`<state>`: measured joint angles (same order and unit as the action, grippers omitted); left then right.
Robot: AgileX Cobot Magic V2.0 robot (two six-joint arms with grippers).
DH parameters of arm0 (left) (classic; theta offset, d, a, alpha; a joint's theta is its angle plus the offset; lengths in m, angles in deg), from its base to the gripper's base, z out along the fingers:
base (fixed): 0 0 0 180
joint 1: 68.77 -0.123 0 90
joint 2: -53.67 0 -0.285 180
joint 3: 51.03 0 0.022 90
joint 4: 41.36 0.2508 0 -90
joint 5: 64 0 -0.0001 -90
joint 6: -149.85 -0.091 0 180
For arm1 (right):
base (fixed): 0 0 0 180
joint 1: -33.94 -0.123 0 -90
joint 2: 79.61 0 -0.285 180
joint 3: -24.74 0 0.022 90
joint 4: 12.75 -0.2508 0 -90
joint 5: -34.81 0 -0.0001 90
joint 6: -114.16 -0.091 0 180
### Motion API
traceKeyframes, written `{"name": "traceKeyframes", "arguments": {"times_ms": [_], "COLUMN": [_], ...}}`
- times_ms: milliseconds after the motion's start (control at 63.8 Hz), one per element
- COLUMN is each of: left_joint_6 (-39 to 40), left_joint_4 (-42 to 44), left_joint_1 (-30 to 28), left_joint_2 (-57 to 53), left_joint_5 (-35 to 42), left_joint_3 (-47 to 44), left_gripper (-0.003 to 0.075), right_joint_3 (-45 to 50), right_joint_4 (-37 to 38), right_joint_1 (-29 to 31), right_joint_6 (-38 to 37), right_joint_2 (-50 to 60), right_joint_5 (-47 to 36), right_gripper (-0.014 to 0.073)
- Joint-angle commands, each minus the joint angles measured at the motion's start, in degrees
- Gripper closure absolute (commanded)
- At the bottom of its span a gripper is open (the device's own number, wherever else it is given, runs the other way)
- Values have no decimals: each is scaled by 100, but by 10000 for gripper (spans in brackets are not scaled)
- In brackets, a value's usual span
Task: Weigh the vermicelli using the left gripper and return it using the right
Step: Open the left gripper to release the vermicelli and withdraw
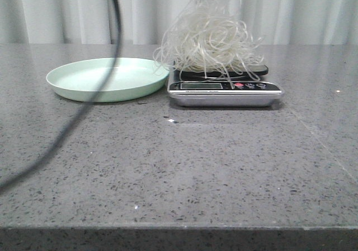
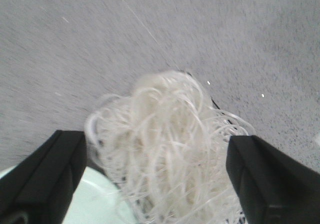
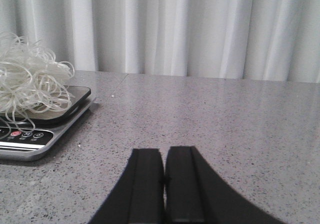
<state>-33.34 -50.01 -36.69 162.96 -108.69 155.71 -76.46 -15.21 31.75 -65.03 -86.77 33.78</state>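
Note:
The vermicelli (image 1: 210, 36) is a fluffy whitish tangle that sits on the kitchen scale (image 1: 224, 91). The mint-green plate (image 1: 106, 77) stands empty just left of the scale. In the left wrist view my left gripper (image 2: 157, 139) is open, its black fingers (image 2: 55, 174) wide apart on either side of the vermicelli (image 2: 165, 129), above it and not holding it. My right gripper (image 3: 164, 151) is shut and empty, low over the table to the right of the scale (image 3: 30, 139) and the vermicelli (image 3: 27, 82). Neither gripper shows in the front view.
A black cable (image 1: 114, 38) hangs down across the plate in the front view. The plate's edge (image 2: 95, 199) also shows in the left wrist view. A white curtain (image 1: 279, 10) closes the back of the grey speckled table (image 1: 179, 167).

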Motion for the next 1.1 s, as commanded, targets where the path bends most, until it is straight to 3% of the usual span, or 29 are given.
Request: {"name": "traceKeyframes", "arguments": {"times_ms": [0,110,376,611,940,1019,1082], "left_joint_6": [-5,-5,-5,-5,-5,-5,-5], "left_joint_4": [239,271,271,271,271,271,271], "left_joint_1": [-10,-10,-10,-10,-10,-10,-10], "left_joint_2": [-814,-1466,-3840,-5577,-8058,-8606,-8971], "left_joint_5": [352,736,2134,2877,3076,3024,2918], "left_joint_3": [-142,-837,-3673,-5638,-7519,-7815,-8011], "left_gripper": [104,104,104,104,108,161,246], "right_joint_3": [-45,-45,-45,-45,-45,-45,-45], "right_joint_4": [65,65,65,65,65,65,65], "right_joint_1": [17,17,17,17,17,17,17], "right_joint_6": [18,18,18,18,18,18,18], "right_joint_2": [92,92,92,92,92,92,92], "right_joint_5": [-481,-481,-481,-481,-481,-481,-481], "right_gripper": [406,406,406,406,406,406,406]}}
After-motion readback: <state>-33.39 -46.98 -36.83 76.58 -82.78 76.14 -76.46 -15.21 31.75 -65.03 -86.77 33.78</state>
